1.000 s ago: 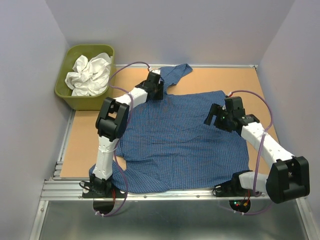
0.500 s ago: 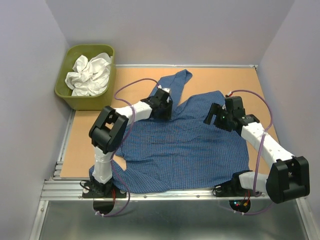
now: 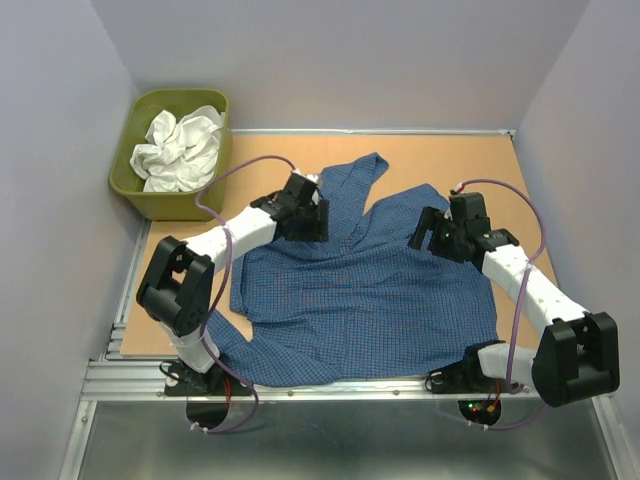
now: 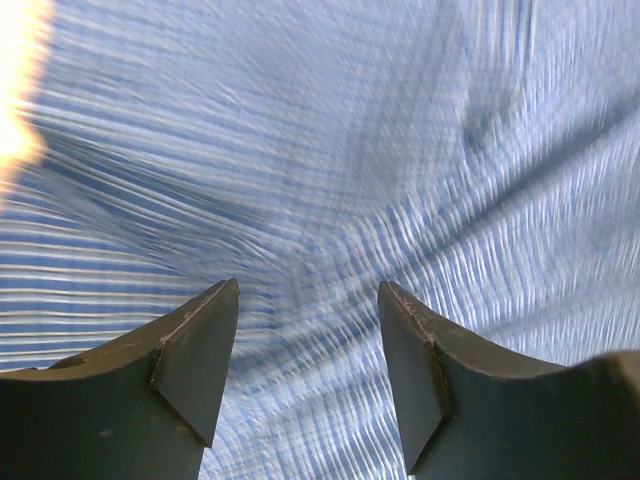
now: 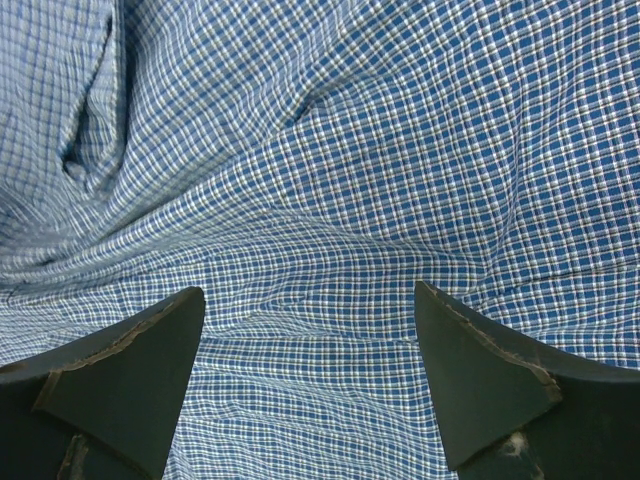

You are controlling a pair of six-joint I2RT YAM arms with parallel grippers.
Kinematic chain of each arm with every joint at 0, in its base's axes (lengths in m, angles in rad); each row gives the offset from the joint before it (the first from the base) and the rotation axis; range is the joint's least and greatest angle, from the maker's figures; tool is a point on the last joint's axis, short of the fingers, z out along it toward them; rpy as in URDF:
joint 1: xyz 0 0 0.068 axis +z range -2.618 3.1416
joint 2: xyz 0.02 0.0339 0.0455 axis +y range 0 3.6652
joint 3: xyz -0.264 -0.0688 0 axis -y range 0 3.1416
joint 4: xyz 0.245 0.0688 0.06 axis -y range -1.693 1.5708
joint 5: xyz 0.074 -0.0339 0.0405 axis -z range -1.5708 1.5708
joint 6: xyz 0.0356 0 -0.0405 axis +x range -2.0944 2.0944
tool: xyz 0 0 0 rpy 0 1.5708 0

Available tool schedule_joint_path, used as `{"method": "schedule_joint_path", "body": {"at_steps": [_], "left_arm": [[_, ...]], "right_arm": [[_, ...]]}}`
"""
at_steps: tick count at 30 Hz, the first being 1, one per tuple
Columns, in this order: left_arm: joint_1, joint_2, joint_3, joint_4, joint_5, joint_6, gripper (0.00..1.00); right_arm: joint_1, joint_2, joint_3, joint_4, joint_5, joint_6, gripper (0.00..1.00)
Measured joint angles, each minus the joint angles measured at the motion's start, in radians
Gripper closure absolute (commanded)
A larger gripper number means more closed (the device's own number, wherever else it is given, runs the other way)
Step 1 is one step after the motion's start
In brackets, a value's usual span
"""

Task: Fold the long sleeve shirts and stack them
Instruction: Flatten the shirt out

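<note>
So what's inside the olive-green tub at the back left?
A crumpled white garment fills the tub; whatever lies beneath it, and the tub's floor, is covered.

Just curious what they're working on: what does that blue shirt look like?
The blue shirt is thin cloth in a fine blue-and-white check. It lies spread, rumpled, on the table, one sleeve reaching toward the back, its near hem over the metal rail. The left gripper and right gripper, both open, hang close over it.
</note>
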Motion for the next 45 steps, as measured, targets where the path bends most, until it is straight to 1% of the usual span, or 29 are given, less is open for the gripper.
{"method": "schedule_joint_path", "body": {"at_steps": [3, 7, 11, 12, 15, 19, 23, 35, 40, 43, 44, 45], "left_arm": [[0.066, 0.002, 0.072, 0.018, -0.069, 0.004, 0.29], [0.128, 0.100, 0.248, 0.089, -0.166, 0.037, 0.28], [0.125, 0.207, 0.362, 0.155, -0.217, 0.078, 0.27], [0.122, 0.256, 0.403, 0.165, -0.230, 0.092, 0.27], [0.119, 0.364, 0.484, 0.192, -0.261, 0.122, 0.27], [0.119, 0.465, 0.537, 0.202, -0.278, 0.136, 0.27], [0.119, 0.548, 0.591, 0.203, -0.285, 0.135, 0.28], [0.119, 0.706, 0.759, 0.192, -0.305, 0.098, 0.29], [0.119, 0.732, 0.778, 0.165, -0.317, 0.069, 0.31], [0.114, 0.734, 0.786, 0.143, -0.334, 0.051, 0.37], [0.113, 0.735, 0.789, 0.135, -0.343, 0.045, 0.43], [0.110, 0.735, 0.791, 0.123, -0.352, 0.041, 0.47]], "right_arm": [[0.000, 0.000, -0.007, 0.001, 0.000, -0.003, 0.10], [0.000, 0.000, -0.011, 0.001, 0.000, -0.005, 0.10], [0.000, -0.008, -0.011, 0.001, -0.004, -0.005, 0.09], [0.000, -0.011, -0.011, 0.001, -0.005, -0.005, 0.09], [0.000, -0.025, -0.013, 0.002, -0.016, -0.005, 0.05], [0.000, -0.033, -0.013, 0.002, -0.034, -0.006, 0.00], [0.000, -0.044, -0.022, 0.005, -0.045, -0.010, 0.00], [0.000, -0.064, -0.036, 0.006, -0.081, -0.028, 0.00], [0.000, -0.066, -0.046, 0.004, -0.085, -0.032, 0.00], [0.000, -0.066, -0.046, 0.006, -0.091, -0.032, 0.00], [0.000, -0.066, -0.046, 0.006, -0.092, -0.033, 0.00], [0.000, -0.066, -0.046, 0.006, -0.093, -0.035, 0.00]]}}
